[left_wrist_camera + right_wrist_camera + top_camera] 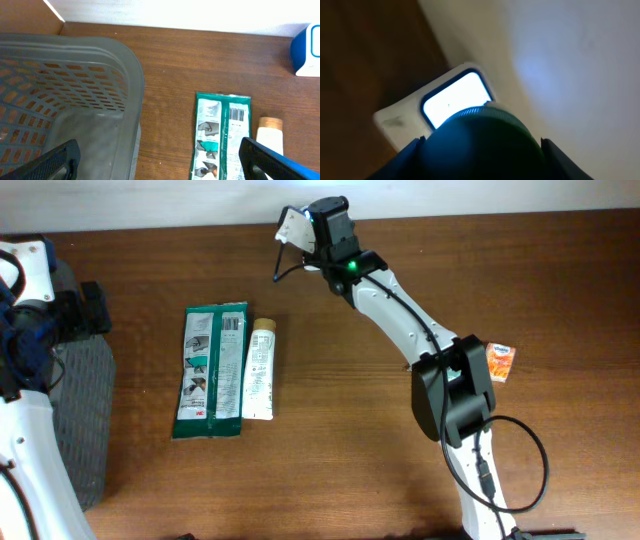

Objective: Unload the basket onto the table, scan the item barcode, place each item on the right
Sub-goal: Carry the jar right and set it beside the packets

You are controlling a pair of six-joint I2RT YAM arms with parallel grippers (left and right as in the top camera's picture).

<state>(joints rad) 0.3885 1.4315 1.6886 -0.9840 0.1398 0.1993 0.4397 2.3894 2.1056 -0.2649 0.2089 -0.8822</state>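
A dark round-ended item [480, 127] is clamped in the right gripper [480, 144] and held squarely before the lit window of the barcode scanner [452, 97] at the wall, presumably for reading. The left gripper [165, 165] is seen spread wide beside the grey basket [100, 75], out of the way.

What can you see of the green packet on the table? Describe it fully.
The green packet is a flat oblong pouch, seemingly glossy plastic film, green with white printed panels. A barcode on a white strip near one end faces up. It lies flat on the brown wooden table. A white tube with a tan cap lies along one long edge, close or touching. The grey mesh basket stands apart on the other side. Nothing rests on it.
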